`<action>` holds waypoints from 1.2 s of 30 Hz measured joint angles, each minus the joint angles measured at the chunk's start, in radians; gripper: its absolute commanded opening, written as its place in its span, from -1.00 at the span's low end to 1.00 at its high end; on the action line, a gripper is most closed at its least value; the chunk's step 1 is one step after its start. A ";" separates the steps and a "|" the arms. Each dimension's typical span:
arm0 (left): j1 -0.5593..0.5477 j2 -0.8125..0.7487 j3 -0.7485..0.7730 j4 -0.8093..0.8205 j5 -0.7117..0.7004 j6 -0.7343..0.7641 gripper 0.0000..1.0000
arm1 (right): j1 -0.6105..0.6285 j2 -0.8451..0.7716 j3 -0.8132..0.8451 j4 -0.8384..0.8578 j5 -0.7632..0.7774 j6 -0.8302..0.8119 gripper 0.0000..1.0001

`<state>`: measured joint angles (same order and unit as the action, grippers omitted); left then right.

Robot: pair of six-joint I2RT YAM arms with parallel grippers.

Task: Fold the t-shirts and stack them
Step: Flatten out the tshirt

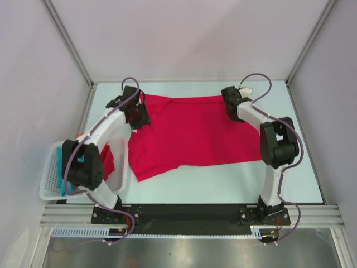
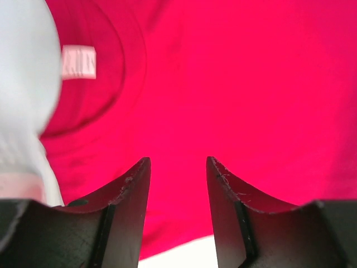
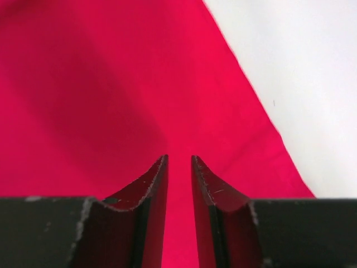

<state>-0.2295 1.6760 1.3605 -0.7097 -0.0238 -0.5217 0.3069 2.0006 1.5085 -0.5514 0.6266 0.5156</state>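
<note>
Left wrist — crimson t-shirt (image 2: 234, 84), label (image 2: 78, 61) unreadable

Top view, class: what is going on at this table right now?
A crimson red cloth t-shirt lies spread flat on the table, not yet folded. The robot's left claw hovers open over its collar end; the right claw, jaws slightly apart, is above its opposite edge. Neither holds it. More clothes sit in the white slotted plastic basket on the left.

A small white tag (image 2: 78, 61) sits inside the collar of the crimson red cloth t-shirt (image 2: 223, 84). Its print is too blurred to read.
</note>
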 measured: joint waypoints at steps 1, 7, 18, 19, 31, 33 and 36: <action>-0.015 -0.032 -0.041 0.011 0.002 -0.002 0.00 | 0.005 -0.023 -0.040 0.002 -0.003 0.010 -0.44; -0.055 -0.174 -0.221 0.054 0.003 -0.022 -0.01 | 0.063 -0.089 -0.211 0.012 -0.010 0.043 -0.45; -0.122 -0.318 -0.402 0.103 0.000 -0.048 -0.03 | 0.077 -0.166 -0.304 0.013 -0.016 0.057 -0.47; -0.129 -0.324 -0.423 0.109 0.000 -0.055 -0.03 | 0.077 -0.172 -0.311 0.013 -0.016 0.058 -0.48; -0.159 -0.331 -0.579 0.132 -0.043 -0.131 -0.07 | 0.089 -0.196 -0.333 0.003 -0.015 0.084 -0.48; -0.159 -0.313 -0.587 0.143 -0.051 -0.142 -0.07 | 0.089 -0.198 -0.333 -0.002 -0.015 0.084 -0.48; -0.159 -0.282 -0.618 0.164 -0.053 -0.162 -0.08 | 0.086 -0.209 -0.335 -0.008 -0.015 0.084 -0.48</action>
<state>-0.3889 1.3945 0.7425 -0.5453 -0.0769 -0.6834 0.3931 1.7912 1.1740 -0.5591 0.6113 0.5995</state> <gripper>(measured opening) 0.465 0.263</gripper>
